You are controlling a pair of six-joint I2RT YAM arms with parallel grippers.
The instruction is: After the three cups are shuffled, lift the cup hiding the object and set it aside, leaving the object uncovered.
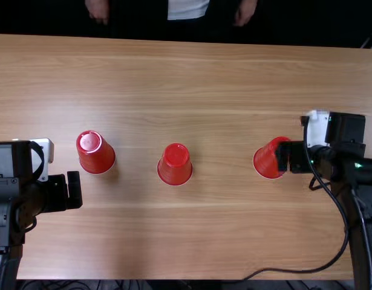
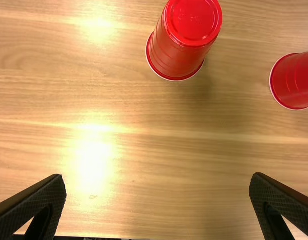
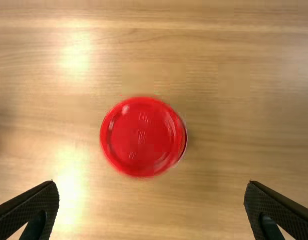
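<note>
Three red cups stand upside down in a row across the table's middle: the left cup (image 1: 95,151), the middle cup (image 1: 175,164) and the right cup (image 1: 269,159). My right gripper (image 1: 283,158) hangs over the right cup's right side. From the right wrist I look straight down on that cup's base (image 3: 142,136), and the right gripper (image 3: 151,187) is open, its fingers (image 3: 28,210) spread wide. My left gripper (image 1: 74,190) sits near the table's left edge, in front of the left cup, open and holding nothing. Its wrist view shows the left cup (image 2: 184,39), the middle cup (image 2: 295,81) and the left gripper (image 2: 156,177).
A black cable (image 1: 306,266) loops over the table's front right corner beside the right arm. Bare wood stretches behind the cups to the far edge (image 1: 186,40) and between the cups and the near edge.
</note>
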